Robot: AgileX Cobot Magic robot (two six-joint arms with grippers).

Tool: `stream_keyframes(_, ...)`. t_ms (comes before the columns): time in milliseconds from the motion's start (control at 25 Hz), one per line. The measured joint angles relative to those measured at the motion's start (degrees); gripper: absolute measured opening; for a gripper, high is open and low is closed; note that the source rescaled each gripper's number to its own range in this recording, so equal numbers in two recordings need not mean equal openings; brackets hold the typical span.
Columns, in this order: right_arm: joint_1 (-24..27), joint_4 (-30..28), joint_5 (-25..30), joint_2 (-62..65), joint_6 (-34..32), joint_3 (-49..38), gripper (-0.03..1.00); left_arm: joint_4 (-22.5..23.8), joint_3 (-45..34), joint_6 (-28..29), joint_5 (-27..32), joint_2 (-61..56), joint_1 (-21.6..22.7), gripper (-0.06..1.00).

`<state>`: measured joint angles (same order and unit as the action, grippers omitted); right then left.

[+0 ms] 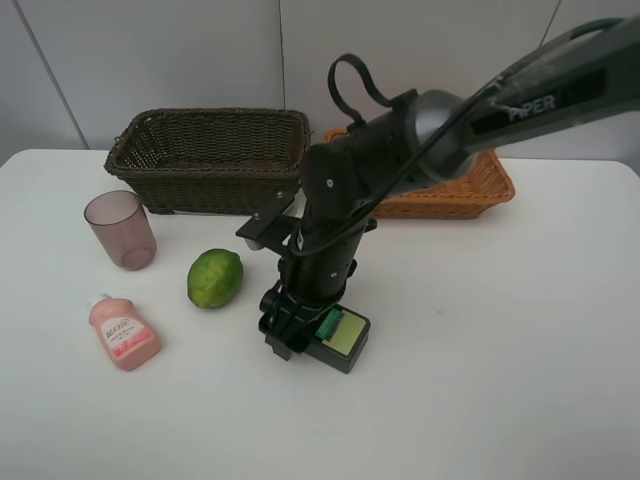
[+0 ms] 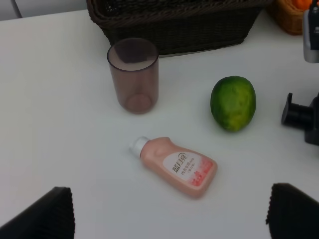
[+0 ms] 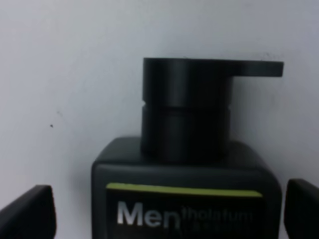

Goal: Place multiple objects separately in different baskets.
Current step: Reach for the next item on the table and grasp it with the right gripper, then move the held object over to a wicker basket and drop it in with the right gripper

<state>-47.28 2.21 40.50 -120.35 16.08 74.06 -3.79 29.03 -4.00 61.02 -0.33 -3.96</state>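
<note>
1. Baskets sit side by side at the back of the white table. The dark brown basket is on the left. The orange-tan basket is on the right, partly hidden by the right arm.
2. Only the left wrist view peeks into a corner of the orange-tan basket. Something orange lies there, too cut off to name.
3. From high up, the mauve cup stands upright in front of the dark brown basket. The lime lies near it. The pink soap bottle lies flat, closer to the front.
4. The dark green bottle lies flat on the table, near the lime and to its right, under the right arm.
5. The high view and the right wrist view both show the right pincer. It is wide, with one finger on each side of the dark green bottle, not squeezing it. The label reads "Men".
6. The left pincer is wide and holds nothing. The pink soap bottle lies on the table just ahead of it.
</note>
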Motion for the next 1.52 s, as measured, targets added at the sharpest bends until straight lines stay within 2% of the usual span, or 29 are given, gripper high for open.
stream_keyframes(520,0.0,0.0,0.1,-0.1,0.0,0.0,0.95,0.0,0.0,0.0,0.0,0.0,0.0,1.0)
stream_keyframes(600,0.0,0.0,0.1,-0.1,0.0,0.0,0.81,0.0,0.0,0.0,0.0,0.0,0.0,1.0)
stream_keyframes(640,0.0,0.0,0.1,-0.1,0.0,0.0,0.66,0.0,0.0,0.0,0.0,0.0,0.0,1.0)
stream_keyframes(680,0.0,-0.3,0.1,-0.1,0.0,0.0,0.46,0.0,0.0,0.0,0.0,0.0,0.0,1.0)
stream_keyframes(720,0.0,-0.7,0.0,-0.1,0.0,0.0,0.2,0.0,0.0,0.0,0.0,0.0,0.0,1.0)
stream_keyframes(760,0.0,-0.8,0.0,-0.1,-0.1,0.0,0.18,0.0,0.0,0.0,0.0,0.0,0.0,1.0)
stream_keyframes(1520,0.0,-1.0,0.0,-0.1,-0.1,0.0,0.18,0.0,0.0,0.0,0.0,0.0,0.0,1.0)
